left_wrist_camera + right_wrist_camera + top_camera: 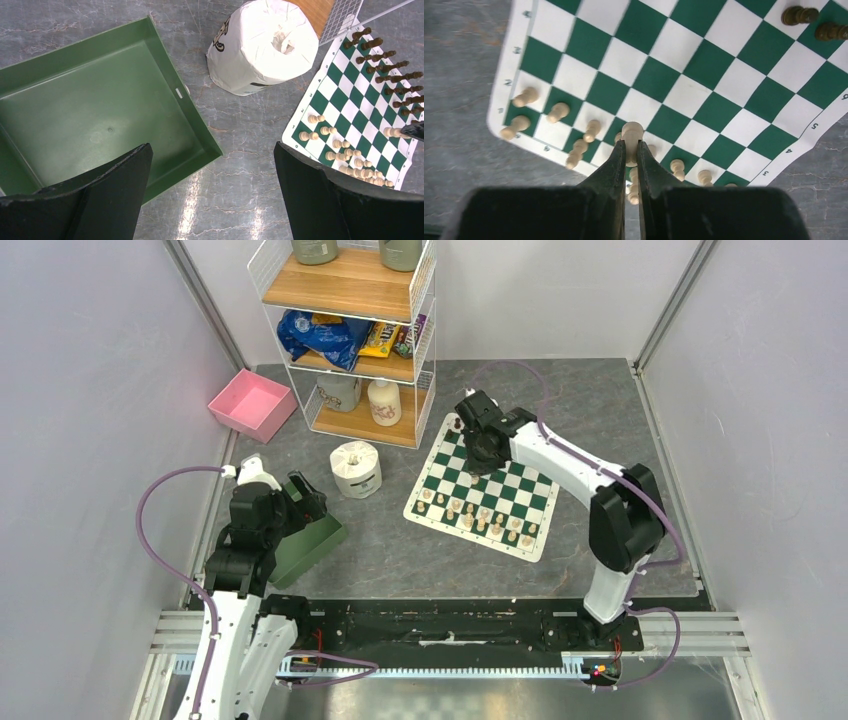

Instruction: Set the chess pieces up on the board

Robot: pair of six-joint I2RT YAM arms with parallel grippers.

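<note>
The green-and-white board (512,486) lies right of centre on the table. Cream chess pieces (480,518) stand in rows along its near edge, and dark ones (390,65) line the far edge. My right gripper (629,145) hangs over the far half of the board (704,85), shut on a cream chess piece (632,134) whose wide base sticks out past the fingertips. Other cream pieces (556,111) stand on the squares beneath it. My left gripper (212,146) is wide open and holds nothing, hovering by the corner of the green bin (100,110).
A wrapped toilet roll (356,469) stands between the green bin (310,540) and the board. A wire-and-wood shelf (350,330) with snacks and bottles is at the back, beside a pink bin (251,403). Grey walls close in both sides.
</note>
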